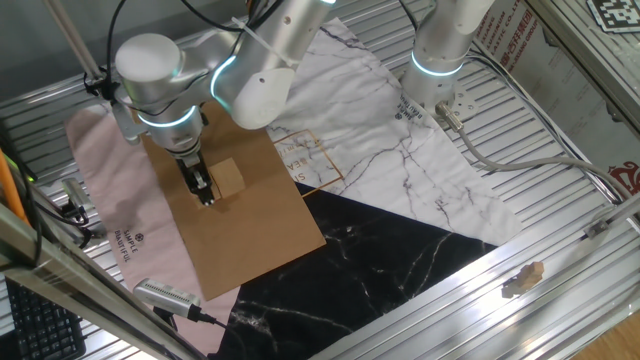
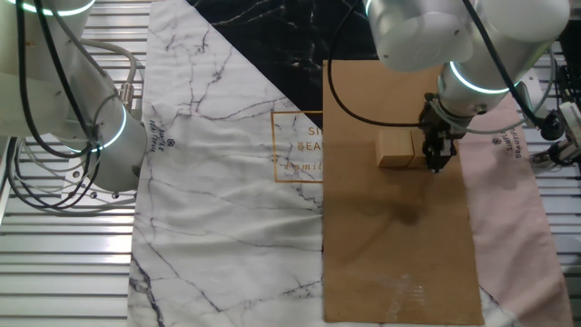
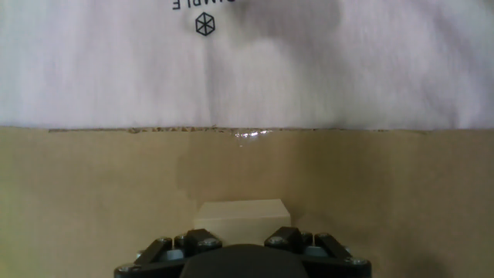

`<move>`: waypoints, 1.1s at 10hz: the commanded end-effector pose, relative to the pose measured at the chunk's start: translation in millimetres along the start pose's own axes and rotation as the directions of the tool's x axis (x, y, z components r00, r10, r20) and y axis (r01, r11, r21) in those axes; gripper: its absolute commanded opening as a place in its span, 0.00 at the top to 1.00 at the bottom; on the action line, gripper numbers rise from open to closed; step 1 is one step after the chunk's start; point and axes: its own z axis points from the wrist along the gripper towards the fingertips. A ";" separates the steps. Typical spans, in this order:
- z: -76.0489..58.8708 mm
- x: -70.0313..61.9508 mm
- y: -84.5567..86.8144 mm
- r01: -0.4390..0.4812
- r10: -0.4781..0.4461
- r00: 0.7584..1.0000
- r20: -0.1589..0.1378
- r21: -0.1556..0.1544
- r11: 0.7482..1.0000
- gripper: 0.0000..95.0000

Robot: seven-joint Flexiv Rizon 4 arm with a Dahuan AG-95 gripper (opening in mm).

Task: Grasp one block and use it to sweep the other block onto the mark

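Note:
Two pale wooden blocks lie side by side on a brown cardboard sheet (image 1: 250,240). They also show in the other fixed view (image 2: 397,148), and one shows at the bottom of the hand view (image 3: 241,215). My gripper (image 1: 205,193) stands down at the sheet right beside one block, on its left in one fixed view and on its right in the other fixed view (image 2: 434,162). Its dark fingers look closed together with nothing seen between them. The hand view shows only the finger bases. I see the second block against the first, at the gripper. The black dot mark is not in view.
The cardboard lies over a pale pink cloth (image 1: 110,200) and a marble-print cloth (image 1: 400,160) with an orange square outline (image 2: 298,145). A second arm (image 1: 440,50) stands at the back. A small wooden piece (image 1: 525,278) lies on the metal slats. A grey tool (image 1: 165,293) lies near the front.

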 end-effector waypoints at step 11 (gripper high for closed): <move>-51.8 -21.2 -5.9 0.041 -0.041 0.999 -0.031 -0.007 0.999 0.20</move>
